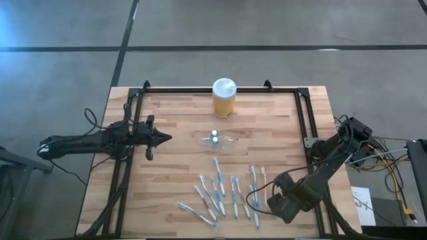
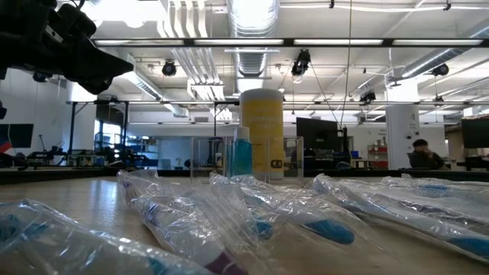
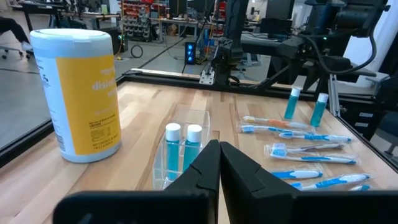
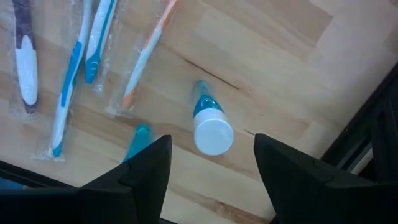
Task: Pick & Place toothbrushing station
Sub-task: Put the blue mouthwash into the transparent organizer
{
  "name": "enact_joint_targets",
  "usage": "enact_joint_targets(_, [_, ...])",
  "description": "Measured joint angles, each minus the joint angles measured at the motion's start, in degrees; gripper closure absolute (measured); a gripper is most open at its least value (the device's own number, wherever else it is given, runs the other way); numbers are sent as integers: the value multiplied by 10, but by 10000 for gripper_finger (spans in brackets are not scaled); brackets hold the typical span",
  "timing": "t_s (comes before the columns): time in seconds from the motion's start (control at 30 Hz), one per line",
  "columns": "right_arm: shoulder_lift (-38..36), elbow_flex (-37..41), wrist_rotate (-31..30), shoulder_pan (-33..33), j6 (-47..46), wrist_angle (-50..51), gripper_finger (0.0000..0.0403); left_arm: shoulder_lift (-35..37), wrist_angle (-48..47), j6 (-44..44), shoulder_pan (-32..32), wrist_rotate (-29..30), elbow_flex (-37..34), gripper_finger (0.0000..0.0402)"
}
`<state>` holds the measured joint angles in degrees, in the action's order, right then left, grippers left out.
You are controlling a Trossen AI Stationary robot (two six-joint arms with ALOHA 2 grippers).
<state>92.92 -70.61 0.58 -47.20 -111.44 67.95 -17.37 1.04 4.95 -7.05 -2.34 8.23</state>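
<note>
Clear holder (image 3: 180, 146) mid-table beside yellow jar (image 3: 78, 93), containing two white-capped tubes (image 3: 183, 146). Toothbrushes (image 1: 217, 190) spread nearer front. Left gripper (image 3: 219, 163) closed, empty; right gripper (image 4: 211, 163) spread wide above standing tube (image 4: 210, 127).

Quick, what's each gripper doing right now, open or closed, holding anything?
Left gripper: closed, holding nothing.
Right gripper: open, empty, above a white-capped blue tube.
</note>
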Motion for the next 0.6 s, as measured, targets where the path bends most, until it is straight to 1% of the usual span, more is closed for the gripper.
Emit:
enact_joint_targets(0.4, [0, 10, -1, 0, 0, -13, 181, 0, -3, 0, 0, 0, 0, 388])
enact_joint_targets(0.6, [0, 22, 0, 0, 0, -26, 203, 0, -3, 0, 0, 0, 0, 388])
